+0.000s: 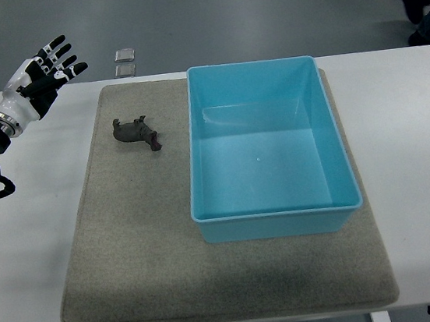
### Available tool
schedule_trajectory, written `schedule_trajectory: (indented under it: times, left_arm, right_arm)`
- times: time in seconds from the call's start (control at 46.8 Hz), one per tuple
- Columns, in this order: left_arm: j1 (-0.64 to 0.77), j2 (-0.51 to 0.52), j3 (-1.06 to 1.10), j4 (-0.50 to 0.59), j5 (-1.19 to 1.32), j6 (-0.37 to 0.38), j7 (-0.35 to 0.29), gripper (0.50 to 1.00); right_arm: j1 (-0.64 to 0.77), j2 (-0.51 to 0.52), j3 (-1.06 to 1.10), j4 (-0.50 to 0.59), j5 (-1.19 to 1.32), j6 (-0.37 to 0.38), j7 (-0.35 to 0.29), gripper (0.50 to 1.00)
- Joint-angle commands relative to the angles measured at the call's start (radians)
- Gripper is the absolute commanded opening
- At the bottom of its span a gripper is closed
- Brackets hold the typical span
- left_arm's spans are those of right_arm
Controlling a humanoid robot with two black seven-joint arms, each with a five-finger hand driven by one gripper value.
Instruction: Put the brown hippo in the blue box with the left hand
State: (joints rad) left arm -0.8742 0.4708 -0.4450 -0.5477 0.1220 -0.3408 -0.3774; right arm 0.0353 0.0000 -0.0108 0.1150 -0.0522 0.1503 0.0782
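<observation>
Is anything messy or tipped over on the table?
Yes, one thing is tipped over. The brown hippo lies on its side on the grey mat, left of the blue box, which sits upright and empty. The left hand hovers open at the table's far left corner.

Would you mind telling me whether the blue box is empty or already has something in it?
Empty: the blue box shows only its bare floor, and the brown hippo lies outside it on the mat.

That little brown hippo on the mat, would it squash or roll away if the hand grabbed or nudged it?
The brown hippo looks like a moulded figure, so probably stiff and light. It appears to lie on its side on the grey mat, so a nudge would more likely slide it than roll it.
</observation>
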Motion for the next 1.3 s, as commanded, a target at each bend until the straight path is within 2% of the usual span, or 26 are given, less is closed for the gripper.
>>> schedule_trajectory:
  times: [0.0, 0.128, 0.363, 0.577, 0.919, 1.282]
  left_arm:
    - [-0.005, 0.000, 0.003, 0.000, 0.011, 0.016, -0.002, 0.990]
    - [-0.017, 0.000, 0.006, 0.000, 0.062, 0.029, -0.005, 0.984]
    - [-0.043, 0.002, 0.005, -0.009, 0.379, 0.117, -0.009, 0.981]
    - [-0.066, 0.003, 0.005, -0.026, 0.608, 0.117, -0.008, 0.996]
    - [-0.094, 0.012, 0.008, -0.113, 0.669, 0.117, -0.006, 1.000]
    - [-0.117, 0.071, 0.009, -0.202, 1.056, 0.108, -0.005, 0.996]
  right_arm:
    - [0.000, 0.000, 0.000, 0.000, 0.000, 0.000, 0.000, 0.936]
    - [0.000, 0.000, 0.000, 0.000, 0.000, 0.000, 0.000, 0.936]
    - [0.000, 0.000, 0.000, 0.000, 0.000, 0.000, 0.000, 0.936]
    - [0.000, 0.000, 0.000, 0.000, 0.000, 0.000, 0.000, 0.936]
    - [0.000, 0.000, 0.000, 0.000, 0.000, 0.000, 0.000, 0.936]
    - [0.000, 0.000, 0.000, 0.000, 0.000, 0.000, 0.000, 0.936]
